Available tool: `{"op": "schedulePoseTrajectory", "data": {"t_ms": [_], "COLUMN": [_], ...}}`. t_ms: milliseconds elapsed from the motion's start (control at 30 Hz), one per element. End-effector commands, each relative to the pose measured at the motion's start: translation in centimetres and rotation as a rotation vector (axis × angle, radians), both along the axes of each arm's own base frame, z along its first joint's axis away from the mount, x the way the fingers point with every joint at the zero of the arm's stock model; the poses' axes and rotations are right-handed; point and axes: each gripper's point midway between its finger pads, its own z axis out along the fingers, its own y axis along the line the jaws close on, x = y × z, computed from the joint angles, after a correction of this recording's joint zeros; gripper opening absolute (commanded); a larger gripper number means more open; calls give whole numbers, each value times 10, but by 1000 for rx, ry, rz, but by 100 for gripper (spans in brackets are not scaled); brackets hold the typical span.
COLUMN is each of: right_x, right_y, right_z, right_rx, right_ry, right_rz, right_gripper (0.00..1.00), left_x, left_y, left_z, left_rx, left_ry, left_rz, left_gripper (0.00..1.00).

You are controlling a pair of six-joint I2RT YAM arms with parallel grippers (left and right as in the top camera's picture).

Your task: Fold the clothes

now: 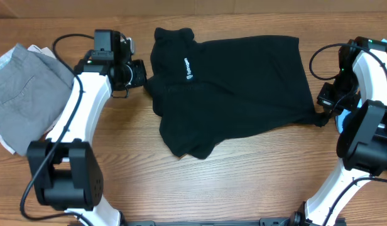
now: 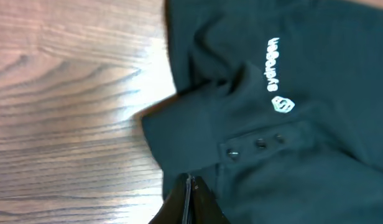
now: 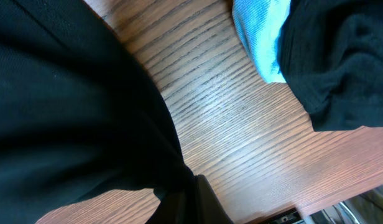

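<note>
At far left we see a grey garment (image 1: 17,81) lying by itself. Our left gripper (image 1: 141,74) sits at the collar end of the black garment (image 1: 244,81), fingers (image 2: 204,205) pinched together, by our reading above the fabric, holding nothing yet. The garment lies across the middle of the table (image 1: 181,188), long axis running left to right, one arm at each end. Our right gripper (image 1: 321,117) is clamped on the far lower corner, which comes to a point, just beside a light blue garment (image 3: 260,31)
</note>
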Motion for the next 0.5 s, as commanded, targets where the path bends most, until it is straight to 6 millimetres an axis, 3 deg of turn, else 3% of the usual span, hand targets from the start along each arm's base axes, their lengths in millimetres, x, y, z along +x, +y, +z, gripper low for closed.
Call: {"op": "schedulePoseTrajectory", "data": {"t_ms": [0, 100, 233, 300, 400, 467], "right_x": [2, 2, 3, 3, 3, 3], "right_y": [-1, -1, -1, -1, -1, -1], "right_z": [7, 7, 7, 7, 7, 7], "right_rx": [-5, -5, -6, -6, -6, -6], "right_ry": [-26, -27, -30, -30, -30, -30], "right_rz": [-8, -8, -8, -8, -8, -8], "right_gripper": [4, 4, 4, 4, 4, 4], "left_x": [0, -4, -31, -40, -48, -51], "left_y": [7, 15, 15, 11, 0, -12], "left_z": [-16, -19, -32, -39, -54, -63], "left_rx": [41, 83, 80, 74, 19, -52], "left_ry": [36, 53, 178, 209, 224, 216], "left_rz": [10, 30, 50, 41, 14, -12], "left_gripper": [4, 5, 5, 18, 54, 61]}}
